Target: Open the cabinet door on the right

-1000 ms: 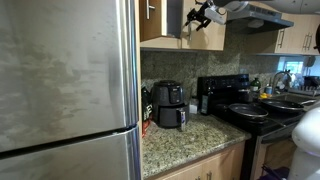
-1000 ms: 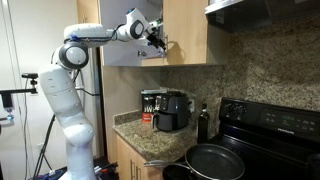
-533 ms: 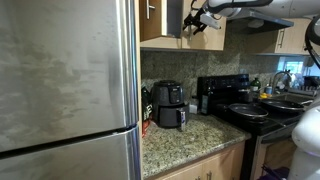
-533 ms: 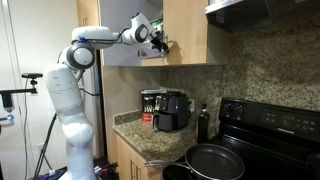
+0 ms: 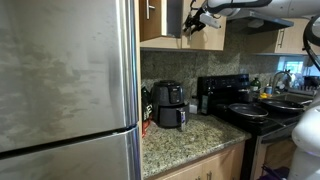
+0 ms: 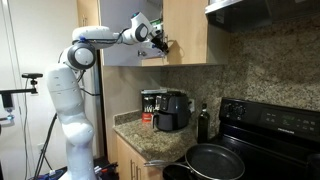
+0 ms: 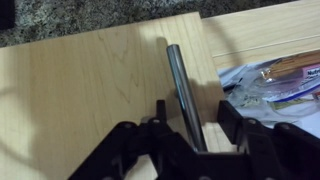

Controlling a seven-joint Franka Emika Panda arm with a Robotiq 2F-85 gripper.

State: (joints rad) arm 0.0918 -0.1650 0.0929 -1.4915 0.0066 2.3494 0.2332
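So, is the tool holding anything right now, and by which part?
Nothing is clamped. The tool straddles the bar of the handle on the door, jaws open, with a gap showing on each side of the bar.

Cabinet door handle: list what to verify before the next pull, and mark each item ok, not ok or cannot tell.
1. The handle sits between the fingers of the gripper: ok. In the wrist view the bar runs into the gap.
2. Grip clamped on the bar: cannot tell. Shadow hides any contact.
3. The door is off its frame: ok. The packets inside the cabinet show past its edge.
4. The swing path is free of the air fryer: ok. In both exterior views it stands on the counter, well below the door.
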